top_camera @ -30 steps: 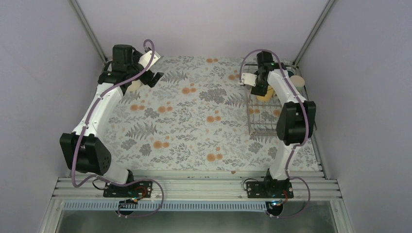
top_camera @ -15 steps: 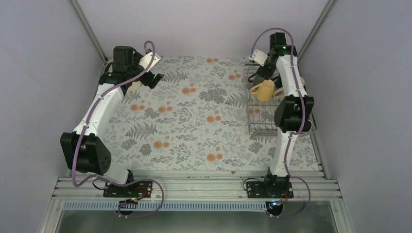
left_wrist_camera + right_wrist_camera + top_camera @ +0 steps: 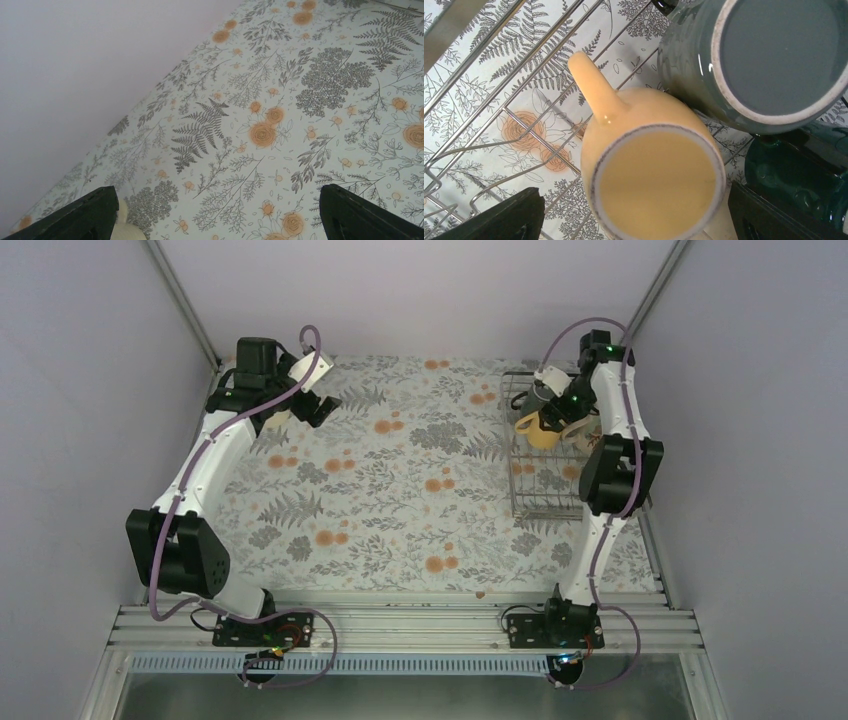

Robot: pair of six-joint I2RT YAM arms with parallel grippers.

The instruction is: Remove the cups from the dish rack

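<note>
On the floral table (image 3: 400, 500), the yellow mug (image 3: 654, 185) in the rack (image 3: 535, 502) is flanked by the spread right pincer (image 3: 634, 200), best centred before being closed; the left pincer (image 3: 216, 190) is spread too.

A pale tablecloth printed with grey ferns and orange roses (image 3: 320, 95) fills most of the view, with one large orange rose (image 3: 262, 134) near its middle. Up and left of that rose stands a plain lilac wall (image 3: 75, 60). Below the rose, the left gripper (image 3: 220, 217) spreads its two black fingers (image 3: 80, 215) wide, one to each lower corner. Just beside the finger lower left of the rose shows a sliver of a cream-white rounded object (image 3: 125, 227), too little to identify.
</note>
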